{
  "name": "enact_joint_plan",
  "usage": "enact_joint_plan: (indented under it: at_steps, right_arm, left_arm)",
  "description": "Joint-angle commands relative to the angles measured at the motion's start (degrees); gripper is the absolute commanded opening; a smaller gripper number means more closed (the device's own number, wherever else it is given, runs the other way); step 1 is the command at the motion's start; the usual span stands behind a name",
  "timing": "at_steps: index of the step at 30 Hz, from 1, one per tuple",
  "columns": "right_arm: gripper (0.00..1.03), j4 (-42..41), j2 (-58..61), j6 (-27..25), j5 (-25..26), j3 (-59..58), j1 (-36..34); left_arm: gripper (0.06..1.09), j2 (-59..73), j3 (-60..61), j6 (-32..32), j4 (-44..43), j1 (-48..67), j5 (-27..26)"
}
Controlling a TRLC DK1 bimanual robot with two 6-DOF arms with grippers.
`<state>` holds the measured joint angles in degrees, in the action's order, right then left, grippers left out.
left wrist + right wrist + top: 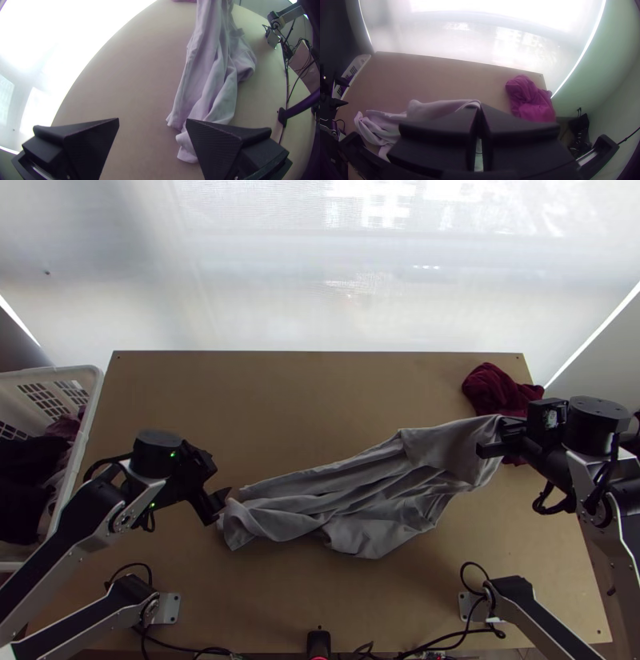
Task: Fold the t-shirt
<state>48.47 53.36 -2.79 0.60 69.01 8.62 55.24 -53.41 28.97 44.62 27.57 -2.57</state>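
The grey t-shirt (pixel 344 500) lies bunched lengthwise across the table in loose folds, its right end raised to my right gripper (pixel 498 444). At the other end, my left gripper (pixel 214 504) is beside the cloth's left tip. In the left wrist view the fingers of my left gripper (pixel 152 123) stand wide apart, one of them over the end of the t-shirt (pixel 213 83). Seen from the right wrist, my right gripper (pixel 480 110) is closed with its tips together on an edge of the t-shirt (pixel 430 110).
A dark red cloth (pixel 496 390) lies crumpled at the table's back right corner, close to the right gripper. A white basket (pixel 92 400) with dark clothes stands off the left edge. Cables run along the near edge, and bare wood (pixel 304 404) lies behind the t-shirt.
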Motion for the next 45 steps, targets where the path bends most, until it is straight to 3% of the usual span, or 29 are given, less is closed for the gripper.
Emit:
enact_joint_plan:
  at_steps: [1, 6, 9, 25, 28, 30, 45]
  right_arm:
    - [0.03, 0.05, -0.1, 0.06, -0.07, 0.07, -0.19]
    - [0.03, 0.14, -0.1, -0.11, 0.01, 0.68, -0.62]
    - [0.03, 0.22, -0.45, -0.11, -0.07, 0.07, -0.62]
    - [0.03, 0.58, -0.89, -0.03, -0.43, -0.55, -0.62]
    - [0.03, 0.58, -0.89, -0.03, -0.43, -0.46, -0.62]
    - [0.03, 0.75, -0.98, -0.03, -0.51, -0.55, -0.62]
    - [0.03, 1.01, -1.24, -0.11, -0.69, -0.9, -0.45]
  left_arm:
    - [1.0, 14.45, -7.85, -2.25, -1.99, 0.11, -5.17]
    - [1.01, 23.07, -12.69, -5.94, 4.77, 0.2, -16.24]
    - [1.01, 26.41, -13.57, -5.68, 7.32, 1.26, -18.44]
    - [1.0, 37.13, -8.29, 0.12, -0.24, -0.41, -18.61]
    - [0.81, 37.83, -8.56, 0.21, -1.38, -0.77, -18.7]
    - [0.76, 38.27, -8.64, 0.56, -1.73, -1.38, -18.7]
    - [0.8, 38.54, -14.97, 0.82, 4.07, -3.49, -19.4]
